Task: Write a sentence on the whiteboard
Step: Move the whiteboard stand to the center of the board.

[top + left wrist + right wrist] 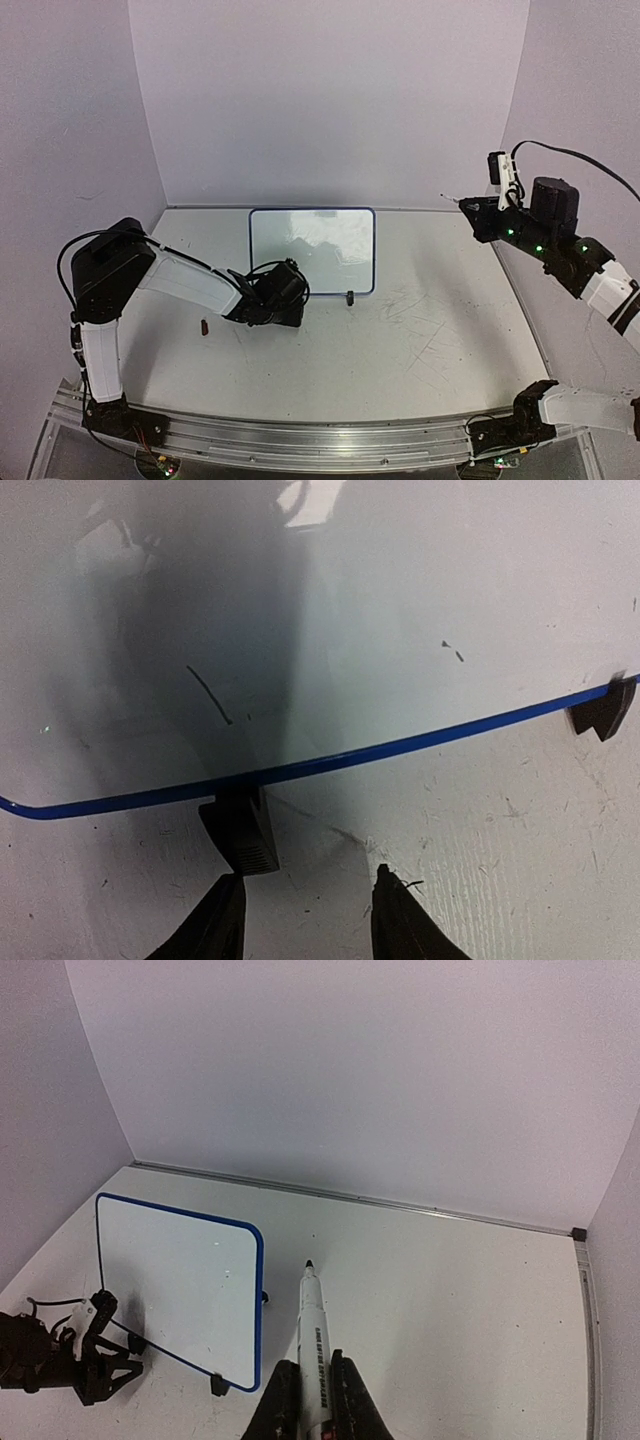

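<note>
Top external view, left to right: a small dark object (204,326) lies on the table (420,330), and the left gripper (310,878) sits low at the whiteboard's (312,250) bottom left corner. Its fingers stand apart with nothing between them, just short of one black clip foot (240,830). The whiteboard stands upright near the back wall, with a short dark stroke (210,695) on its glossy face. At far right, held high, the right gripper (315,1365) is clamped on a white marker (312,1320), tip pointing forward.
</note>
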